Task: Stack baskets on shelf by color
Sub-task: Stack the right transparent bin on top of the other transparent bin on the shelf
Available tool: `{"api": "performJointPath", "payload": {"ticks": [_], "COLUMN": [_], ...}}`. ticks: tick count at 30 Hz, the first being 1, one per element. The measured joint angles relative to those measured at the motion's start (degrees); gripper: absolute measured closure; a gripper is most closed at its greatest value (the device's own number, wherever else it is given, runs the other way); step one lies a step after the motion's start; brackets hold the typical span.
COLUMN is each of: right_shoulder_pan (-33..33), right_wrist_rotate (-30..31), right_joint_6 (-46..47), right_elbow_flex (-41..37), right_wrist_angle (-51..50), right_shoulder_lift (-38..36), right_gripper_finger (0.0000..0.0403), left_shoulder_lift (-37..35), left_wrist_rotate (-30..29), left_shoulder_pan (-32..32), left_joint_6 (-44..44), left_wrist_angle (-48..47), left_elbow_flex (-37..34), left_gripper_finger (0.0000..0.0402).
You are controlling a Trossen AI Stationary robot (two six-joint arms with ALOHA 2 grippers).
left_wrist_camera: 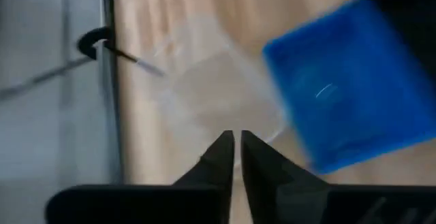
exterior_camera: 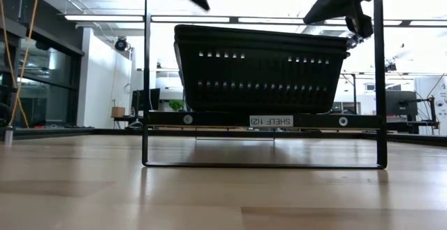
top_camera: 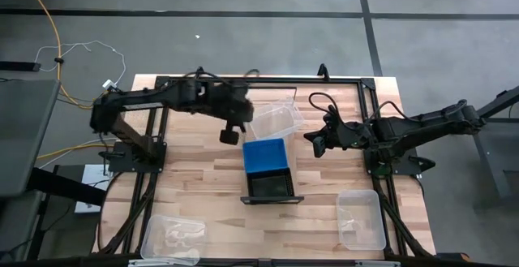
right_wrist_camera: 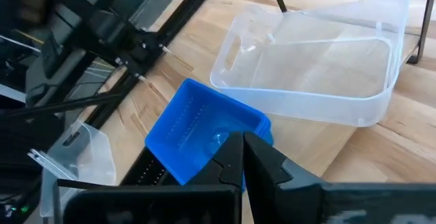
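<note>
The shelf [exterior_camera: 230, 120] carries a black basket [top_camera: 270, 186] at its near end, with a blue basket [top_camera: 266, 155] right behind it. A clear basket [top_camera: 276, 121] stands farther back. My left gripper [top_camera: 229, 135] hangs shut in the air, left of the blue and clear baskets, touching nothing. In its wrist view the shut fingers [left_wrist_camera: 236, 149] point down toward the clear basket [left_wrist_camera: 218, 88], with the blue basket [left_wrist_camera: 354, 88] beside it. My right gripper [top_camera: 319, 145] waits shut to the right of the blue basket [right_wrist_camera: 197, 139], above the table.
Two more clear baskets lie on the table, one at the near right [top_camera: 361, 218] and one at the near left [top_camera: 172, 239]. A dark frame [top_camera: 369, 88] runs around the tabletop. Bare wood lies on both sides of the shelf.
</note>
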Motion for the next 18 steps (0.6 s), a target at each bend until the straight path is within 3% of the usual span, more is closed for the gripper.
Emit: {"api": "performJointPath", "payload": {"ticks": [4, 10, 18], "right_shoulder_pan": [0.1, 0.7, 1.2], "right_wrist_rotate": [-2.2, -5.5, -5.6], "right_joint_6": [0.1, 0.0, -0.4], "right_elbow_flex": [0.0, -0.1, -0.1], "right_wrist_angle": [0.2, 0.1, 0.2], "right_shoulder_lift": [0.8, 1.9, 2.1], "right_gripper_finger": [0.0403, 0.0403, 0.0403], "left_shoulder_lift": [-6.2, -17.0, -29.2], "left_wrist_rotate": [4.7, 4.9, -4.9], "left_shoulder_pan": [-2.0, -10.2, -20.3], "left_joint_6": [-11.8, -25.6, -43.2], "left_wrist_angle": [3.0, 21.9, 46.6], "left_elbow_flex": [-5.6, -23.8, -47.5], "left_gripper_finger": [0.0395, 0.0401, 0.0401]}}
